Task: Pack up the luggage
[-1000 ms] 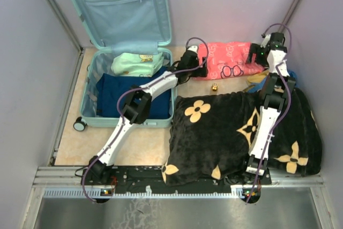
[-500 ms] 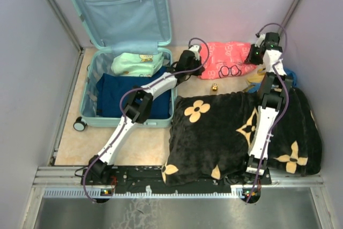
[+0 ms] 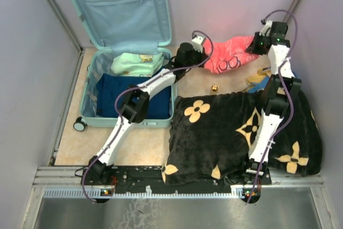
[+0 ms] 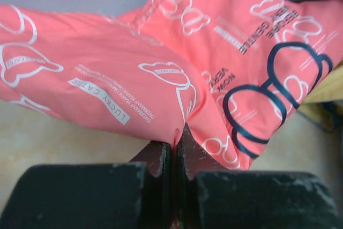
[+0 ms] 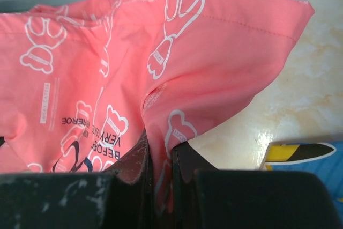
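The mint-blue luggage [image 3: 88,76] lies open at the back left, its lid [image 3: 123,4] propped against the wall. Inside it are a folded navy cloth [image 3: 115,97] and a pale green garment [image 3: 136,64]. A coral-pink printed garment [image 3: 228,52] hangs stretched between both grippers above the floor at the back. My left gripper [image 3: 199,43] is shut on its left edge; the pink garment [image 4: 134,79] is pinched between the fingers [image 4: 161,159]. My right gripper [image 3: 256,44] is shut on its right end, a fold of the pink garment [image 5: 177,68] between its pads [image 5: 185,156].
A black blanket with tan flowers [image 3: 214,132] covers the floor at the front right, under the right arm. A small gold object [image 3: 215,86] lies on the beige floor behind it. Blue and yellow items [image 3: 257,81] sit by the right arm. Grey walls close in both sides.
Both grippers closed on the pink garment and lifted it; it went from lying flat to hanging stretched between them. The left gripper moved slightly up and back.
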### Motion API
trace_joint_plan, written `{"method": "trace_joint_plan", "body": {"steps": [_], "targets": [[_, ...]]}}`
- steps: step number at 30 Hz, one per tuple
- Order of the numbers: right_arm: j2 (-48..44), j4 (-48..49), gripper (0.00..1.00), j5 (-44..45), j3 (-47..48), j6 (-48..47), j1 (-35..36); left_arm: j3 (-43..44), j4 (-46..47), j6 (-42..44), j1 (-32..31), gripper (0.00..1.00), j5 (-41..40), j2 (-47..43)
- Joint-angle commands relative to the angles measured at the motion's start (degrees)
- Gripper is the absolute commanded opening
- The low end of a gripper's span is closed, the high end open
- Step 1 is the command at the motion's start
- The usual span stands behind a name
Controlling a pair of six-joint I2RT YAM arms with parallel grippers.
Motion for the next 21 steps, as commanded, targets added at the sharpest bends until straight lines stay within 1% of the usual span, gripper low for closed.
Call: {"method": "trace_joint_plan", "body": {"steps": [1, 5, 8, 15, 17, 21], "targets": [[-10.2, 5.3, 0.0, -1.8, -1.2, 2.0, 0.2, 0.3, 9.4, 3.9, 0.1, 0.0, 2.5, -8.6], [-15.0, 7.2, 0.0, -2.0, -3.2, 3.3, -0.1, -0.7, 10.7, 5.6, 0.2, 0.0, 3.5, -11.9], [-19.0, 9.9, 0.0, -3.5, -5.5, 4.9, 0.0, -3.9, 11.5, 6.4, 0.7, 0.0, 5.0, -16.0], [-29.6, 17.8, 0.0, -6.4, -13.5, 10.9, 1.3, -20.3, 12.8, 8.6, 4.3, 0.0, 9.7, -31.8], [-32.4, 20.3, 0.0, -6.7, -16.3, 12.2, 2.9, -25.4, 12.6, 8.7, 5.8, 0.0, 11.5, -36.7], [-38.5, 24.1, 0.0, -6.3, -21.4, 12.9, 8.4, -36.9, 11.9, 9.4, 9.1, 0.0, 14.8, -47.1]]}}
